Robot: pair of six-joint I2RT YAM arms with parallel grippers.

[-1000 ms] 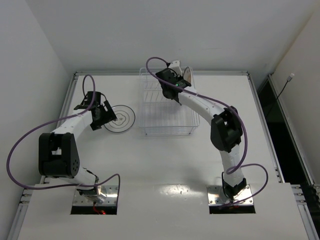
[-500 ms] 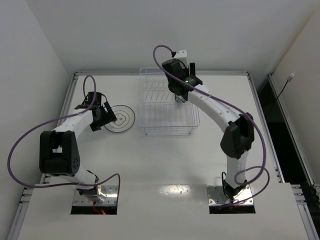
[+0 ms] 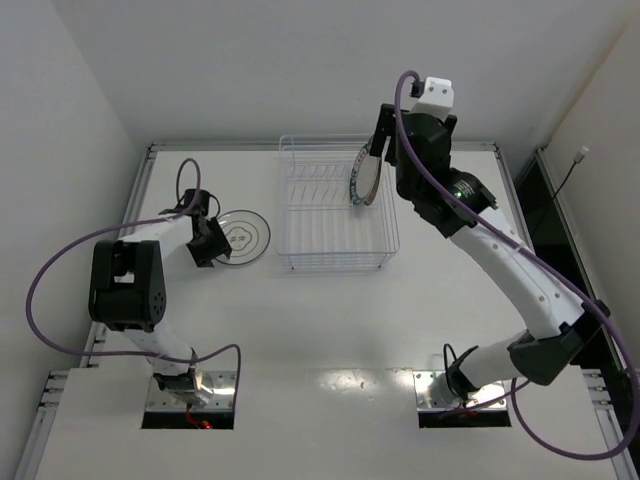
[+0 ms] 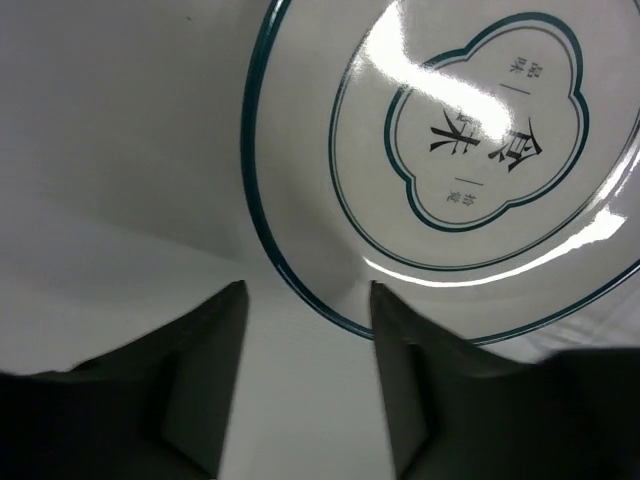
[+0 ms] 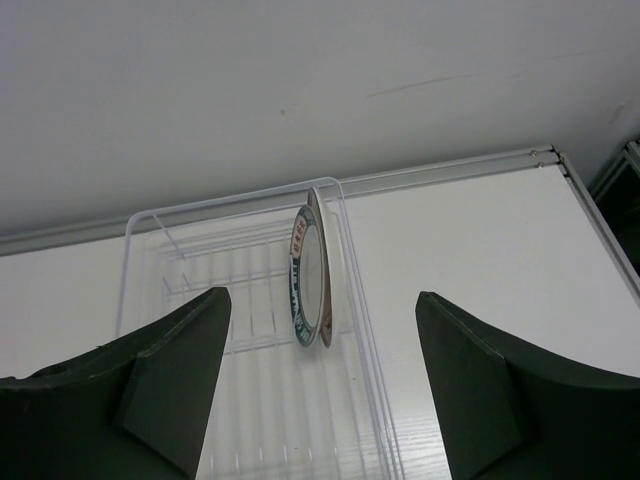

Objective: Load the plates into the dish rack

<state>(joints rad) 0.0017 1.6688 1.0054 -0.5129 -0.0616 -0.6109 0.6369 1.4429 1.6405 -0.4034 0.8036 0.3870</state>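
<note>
A white plate with thin dark rings and a grey centre figure (image 3: pixel 243 238) (image 4: pixel 470 130) lies flat on the table left of the dish rack (image 3: pixel 335 268) (image 5: pixel 134 262). My left gripper (image 3: pixel 211 244) (image 4: pixel 307 290) is low at that plate's left rim, open, with the rim running between its fingertips. Two plates stand on edge at the rack's back right: one with a dark blue-green rim (image 3: pixel 358 182) (image 5: pixel 303 285) and an orange-patterned one (image 5: pixel 324 262) close behind it. My right gripper (image 3: pixel 381 135) (image 5: pixel 322 293) hangs high above them, open wide and holding nothing.
The white wire rack sits at the table's middle back. A raised frame edge (image 3: pixel 320 146) runs along the back of the table, with white walls behind and on the left. The arm bases (image 3: pixel 190 385) are at the near edge.
My right gripper let go of a plate in the rack, opened and rose up and to the right. The left gripper slid in toward the ringed plate's rim and its jaws narrowed.
</note>
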